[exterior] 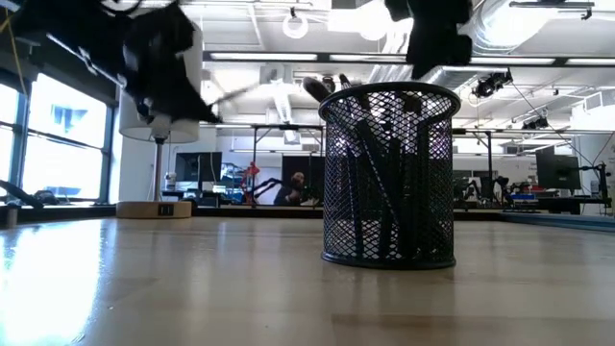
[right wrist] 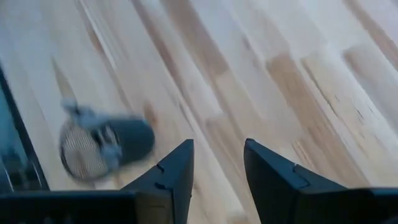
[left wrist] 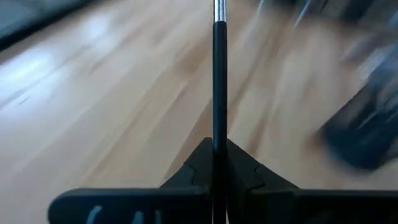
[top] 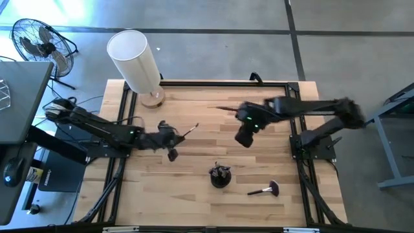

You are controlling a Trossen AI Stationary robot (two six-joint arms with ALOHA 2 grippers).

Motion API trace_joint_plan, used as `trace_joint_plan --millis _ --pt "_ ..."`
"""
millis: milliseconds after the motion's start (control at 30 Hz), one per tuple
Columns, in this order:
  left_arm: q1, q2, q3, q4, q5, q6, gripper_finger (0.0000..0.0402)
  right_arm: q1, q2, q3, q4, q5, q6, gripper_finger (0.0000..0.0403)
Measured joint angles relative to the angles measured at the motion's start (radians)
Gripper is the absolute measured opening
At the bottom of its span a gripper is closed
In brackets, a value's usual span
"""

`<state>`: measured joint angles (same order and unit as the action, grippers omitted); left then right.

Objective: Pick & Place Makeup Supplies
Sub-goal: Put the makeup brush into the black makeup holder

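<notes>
My left gripper (top: 177, 136) (left wrist: 219, 155) hovers over the table's middle left, shut on a slim black-handled makeup brush (top: 189, 131) (left wrist: 219, 74) with a silver ferrule. My right gripper (top: 244, 138) (right wrist: 217, 168) is open above the table's middle, touching nothing. A black mesh cup (top: 220, 176) (exterior: 389, 173) stands near the front with several brushes upright in it. A fluffy-headed brush (top: 264, 190) lies flat to the cup's right. My left gripper pinches the black handle (left wrist: 219, 134) of the brush between its two fingers. The brush runs on straight ahead of the fingers, ferrule end (left wrist: 219, 7) foremost, pointing toward the table's right. It is lifted clear of the table and roughly level (exterior: 231, 96).
A big white cylinder (top: 134, 59) stands on a wooden base at the far left corner. A black frame (top: 213, 83) runs along the table's edges. A fan (top: 39, 45) and a grey cabinet (top: 19, 97) are beyond the left side.
</notes>
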<state>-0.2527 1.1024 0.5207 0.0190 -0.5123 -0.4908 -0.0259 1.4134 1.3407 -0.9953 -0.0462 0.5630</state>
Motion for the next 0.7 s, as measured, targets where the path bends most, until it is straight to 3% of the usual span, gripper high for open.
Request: trace_joint_plan --millis 100,200,300,367,433,700 --pt "-0.003 -0.074 -0.104 0.329 -0.003 0.019 0.0005 0.037 -0.139 -0.239 0.337 0.086 0.084 0.0133" --pt "-0.003 -0.094 -0.169 0.604 -0.003 0.069 0.0008 0.077 -0.209 -0.464 0.811 0.162 0.107 0.0133" --pt "-0.003 -0.087 -0.177 0.732 -0.001 0.106 0.0010 0.112 -0.199 -0.639 1.287 0.197 0.077 0.0133" --pt "-0.003 -0.077 -0.178 0.758 0.014 0.113 0.0008 0.131 -0.178 -0.704 1.495 0.209 0.057 0.0133" --pt "-0.003 -0.057 -0.179 0.796 0.044 0.113 0.0006 0.150 -0.164 -0.742 1.584 0.223 0.043 0.0133" --pt "-0.003 0.049 -0.138 0.867 0.132 0.120 0.0006 0.218 -0.163 -0.737 1.584 0.287 -0.104 0.0133"
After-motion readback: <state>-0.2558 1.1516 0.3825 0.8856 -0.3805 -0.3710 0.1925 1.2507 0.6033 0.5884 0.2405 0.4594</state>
